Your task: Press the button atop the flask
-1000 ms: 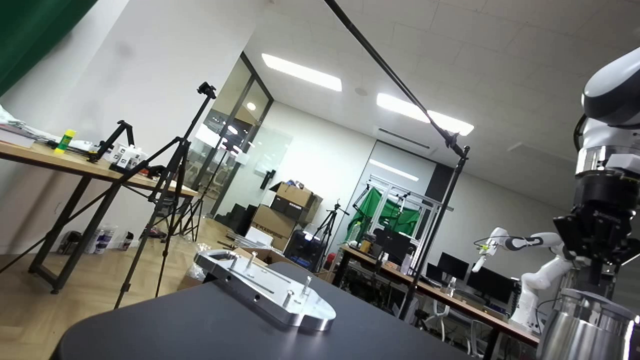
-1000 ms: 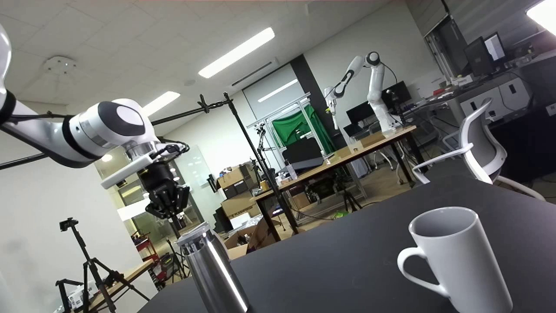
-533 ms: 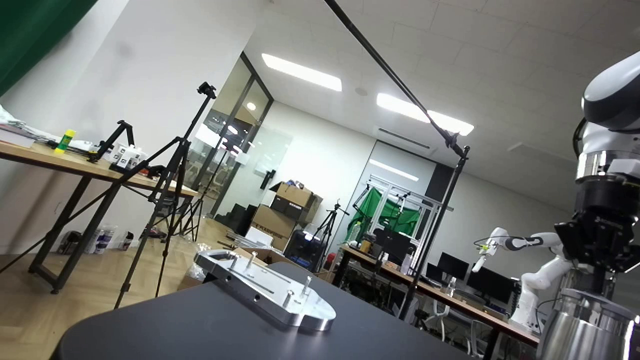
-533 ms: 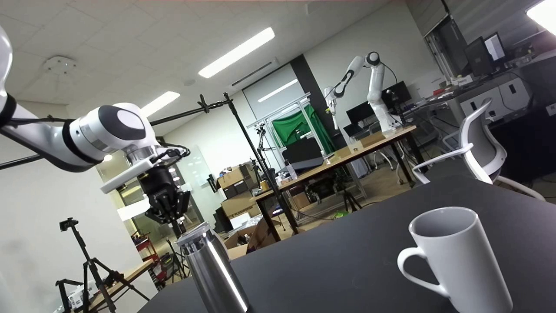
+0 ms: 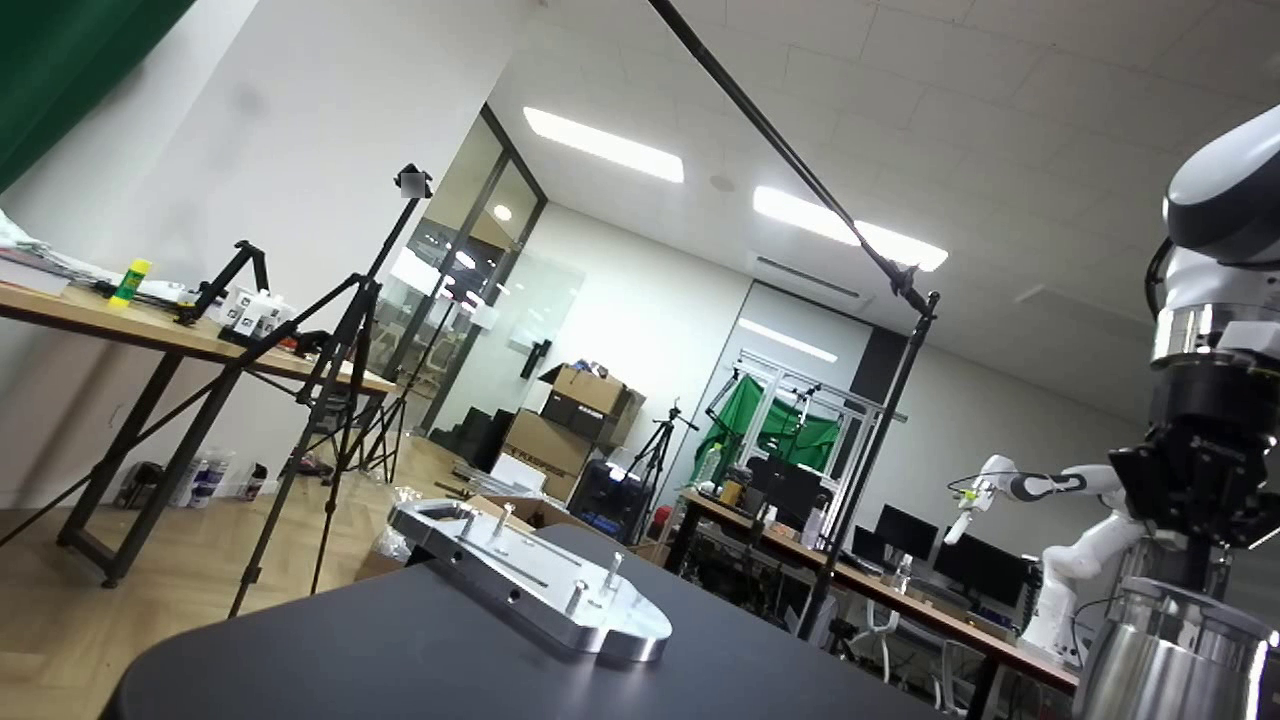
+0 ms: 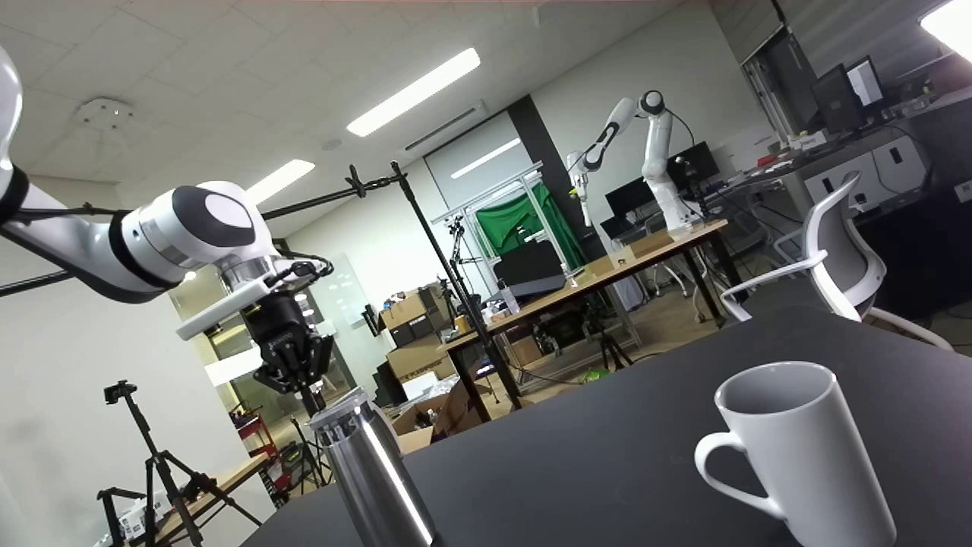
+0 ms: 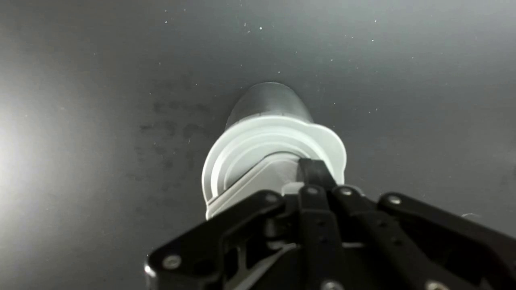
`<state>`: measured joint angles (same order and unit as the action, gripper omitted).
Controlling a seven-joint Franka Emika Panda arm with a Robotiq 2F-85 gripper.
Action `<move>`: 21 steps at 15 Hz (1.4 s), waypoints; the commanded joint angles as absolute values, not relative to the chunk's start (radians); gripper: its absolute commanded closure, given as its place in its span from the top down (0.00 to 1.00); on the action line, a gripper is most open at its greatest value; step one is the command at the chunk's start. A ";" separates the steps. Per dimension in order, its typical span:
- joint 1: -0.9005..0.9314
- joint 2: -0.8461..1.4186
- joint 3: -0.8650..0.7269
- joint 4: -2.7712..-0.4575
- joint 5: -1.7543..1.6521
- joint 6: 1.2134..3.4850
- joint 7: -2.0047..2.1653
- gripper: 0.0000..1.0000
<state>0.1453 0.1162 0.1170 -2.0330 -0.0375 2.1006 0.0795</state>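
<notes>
The flask (image 5: 1165, 670) is a silvery brushed-metal cylinder standing upright on the dark table; an exterior view shows it lower left (image 6: 380, 482). In the wrist view its pale grey round lid (image 7: 238, 151) has a spout-like bulge, and a raised flat-sided panel, seemingly the button (image 7: 258, 177), lies across it. My gripper (image 7: 316, 171) is shut with nothing between its fingertips. It points down with its tips at the panel's edge. In both exterior views the gripper (image 5: 1195, 575) (image 6: 310, 401) reaches down to the lid's top. Part of the panel is hidden behind the fingers.
A white mug (image 6: 820, 463) stands on the dark table (image 6: 577, 463) to the right of the flask in an exterior view. A silvery metal plate with upright pegs (image 5: 560, 580) lies on the table in an exterior view.
My gripper has moved down a little, mostly in the first half second, bringing its tips closer to the flask's lid. The flask and the mug have not moved.
</notes>
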 commanded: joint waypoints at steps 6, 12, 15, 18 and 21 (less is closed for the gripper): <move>0.133 0.135 0.116 -2.039 -0.010 2.097 0.048 0.00; 0.140 0.041 0.123 -2.058 -0.041 2.054 0.016 0.00; 0.138 -0.041 0.127 -2.090 -0.058 1.984 -0.035 0.26; 0.130 -0.127 0.119 -2.116 -0.098 1.890 -0.075 0.40; 0.114 -0.208 0.106 -2.141 -0.127 1.835 -0.106 0.60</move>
